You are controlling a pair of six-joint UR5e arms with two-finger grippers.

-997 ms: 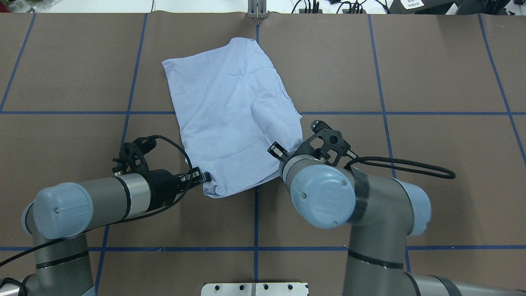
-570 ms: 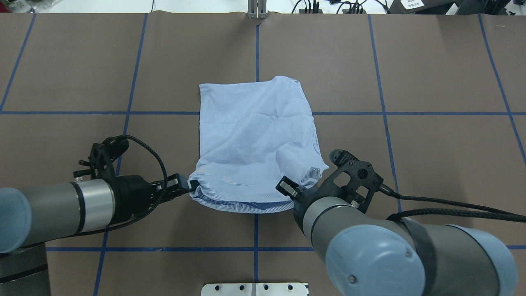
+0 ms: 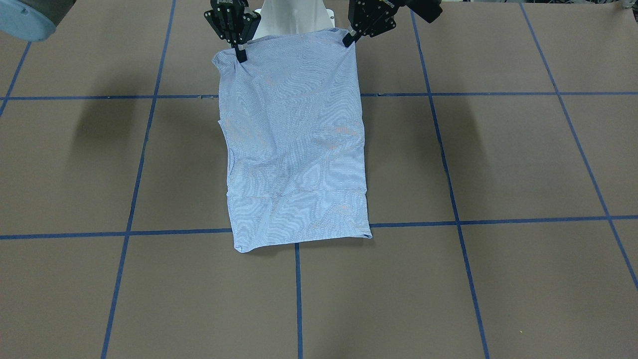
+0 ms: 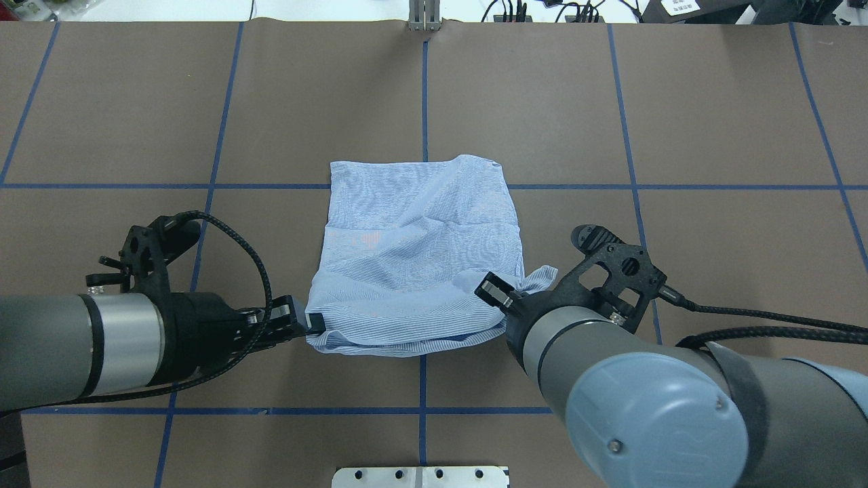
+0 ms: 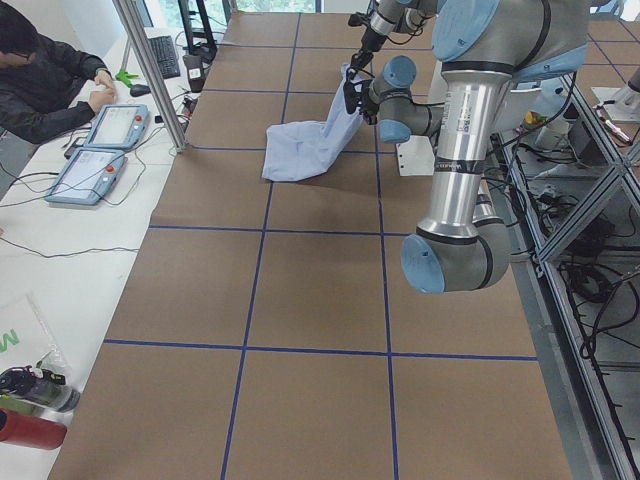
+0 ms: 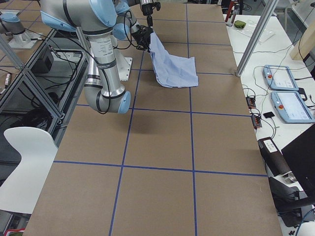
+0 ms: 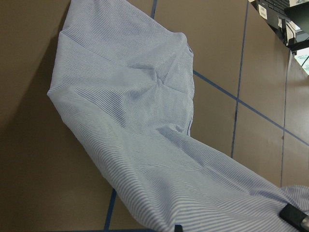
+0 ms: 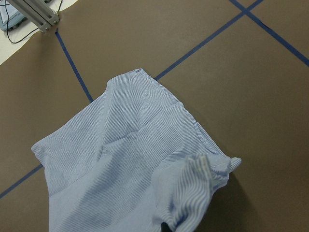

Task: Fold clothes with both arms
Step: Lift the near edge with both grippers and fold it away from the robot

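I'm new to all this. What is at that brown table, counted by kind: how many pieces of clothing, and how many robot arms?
Blue striped shirt: 1
Robot arms: 2, the left arm and the right arm, each pinching a corner of the shirt
Total: 3

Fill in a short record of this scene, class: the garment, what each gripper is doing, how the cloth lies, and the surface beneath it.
Garment: light blue, finely striped shirt, folded to a rough rectangle
Robot's left: left gripper shut on the shirt's near corner on that side
Robot's right: right gripper shut on the other near corner
Cloth position: near edge lifted between the grippers, far end resting on the table
Surface: brown, crossed by blue tape lines
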